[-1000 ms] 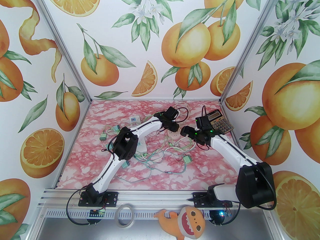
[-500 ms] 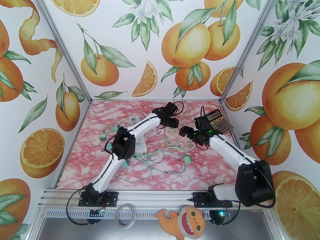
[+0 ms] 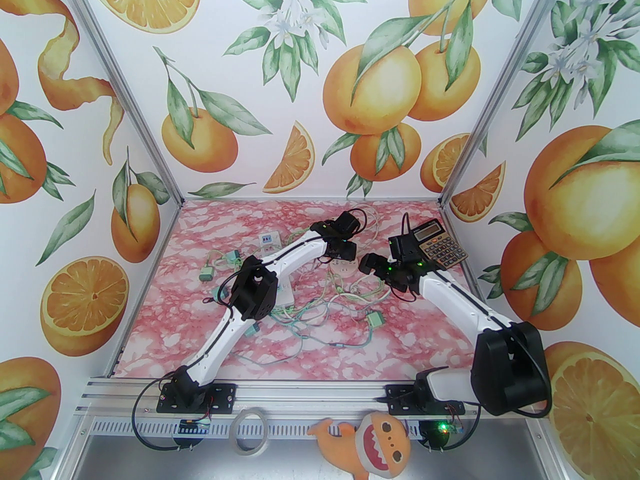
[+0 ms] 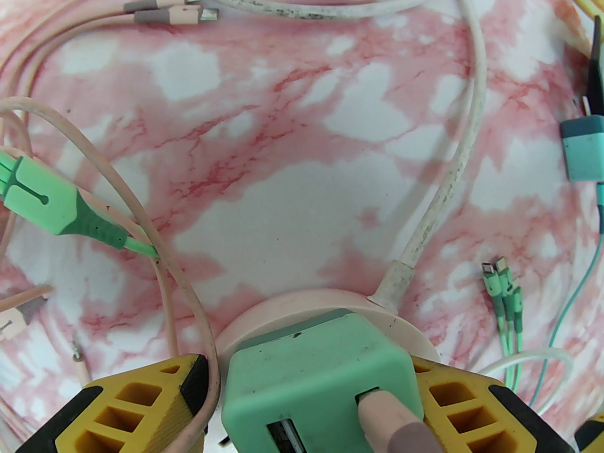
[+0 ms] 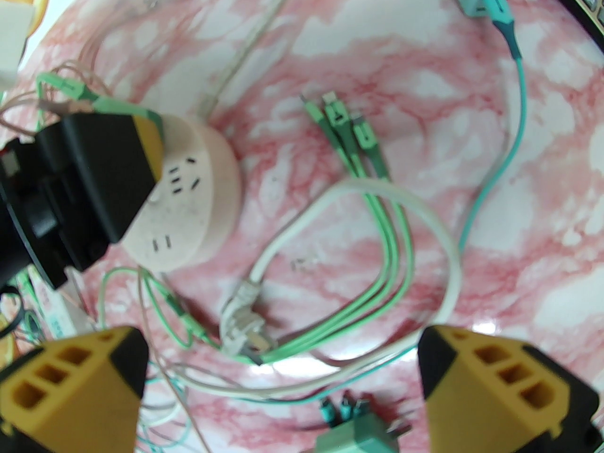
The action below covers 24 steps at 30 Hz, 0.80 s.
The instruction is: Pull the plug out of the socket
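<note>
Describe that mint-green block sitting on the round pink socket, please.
The mint-green plug is a rounded plastic cube, slightly scuffed, sitting on the round pink socket. Its outer face has two slots: one empty, one holding a pink cable. The left tool straddles it, yellow fingers either side, a thin pink cord slipped into one gap.

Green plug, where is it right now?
The green plug sits bottom centre in the left wrist view, between the yellow fingers of the left gripper, over the round pink socket.

The round socket (image 4: 283,312) is largely hidden beneath the green plug (image 4: 316,375), whose near end is cut off at the left wrist view's lower edge.
</note>
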Motion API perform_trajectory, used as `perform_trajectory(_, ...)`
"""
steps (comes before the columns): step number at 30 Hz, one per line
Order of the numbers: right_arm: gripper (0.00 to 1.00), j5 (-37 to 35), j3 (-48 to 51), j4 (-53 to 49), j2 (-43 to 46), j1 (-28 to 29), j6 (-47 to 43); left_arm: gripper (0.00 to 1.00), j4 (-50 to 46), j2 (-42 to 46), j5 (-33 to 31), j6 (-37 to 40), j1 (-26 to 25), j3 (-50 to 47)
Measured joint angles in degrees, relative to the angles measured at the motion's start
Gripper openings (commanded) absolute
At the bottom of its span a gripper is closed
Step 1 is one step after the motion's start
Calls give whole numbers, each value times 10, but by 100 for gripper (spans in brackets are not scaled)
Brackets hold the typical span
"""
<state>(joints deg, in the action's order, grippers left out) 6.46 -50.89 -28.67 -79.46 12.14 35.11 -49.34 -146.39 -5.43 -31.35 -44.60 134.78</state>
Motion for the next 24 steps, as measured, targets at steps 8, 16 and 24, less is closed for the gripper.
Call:
perform_trajectory(8, 100, 0, 5, 0, 1, 0, -1, 68, -17, 1, -33, 3, 0, 1)
perform_trajectory(16, 100, -2, -24, 1, -21, 9, -14, 72, -4, 100, -11, 3, 9, -103)
perform_trajectory(24, 94, -38, -144, 4, -122, 58, -42, 73, 41, 285, -6, -17, 50, -252)
